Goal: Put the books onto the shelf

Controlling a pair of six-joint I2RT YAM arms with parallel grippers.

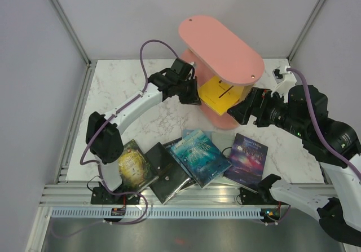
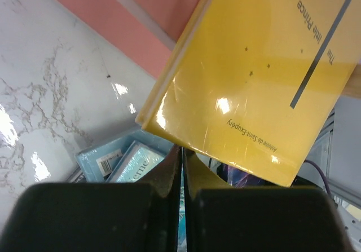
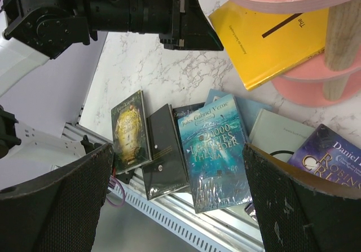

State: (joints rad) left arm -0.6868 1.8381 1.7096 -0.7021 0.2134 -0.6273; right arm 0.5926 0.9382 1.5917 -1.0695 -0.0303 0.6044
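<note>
The yellow book is seen partly on the shelf's middle board, one corner overhanging. The left gripper, closed, is set by that corner: a slow, level push inward is advised. The right gripper is held wide open beside the shelf.

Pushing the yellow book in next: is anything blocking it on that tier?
Possibly: a wooden post stands at the yellow book's inner edge on the middle board. Nothing else shows there. The shut left end effector sits at its outer corner.

top/wrist cams, shared yellow book
</note>
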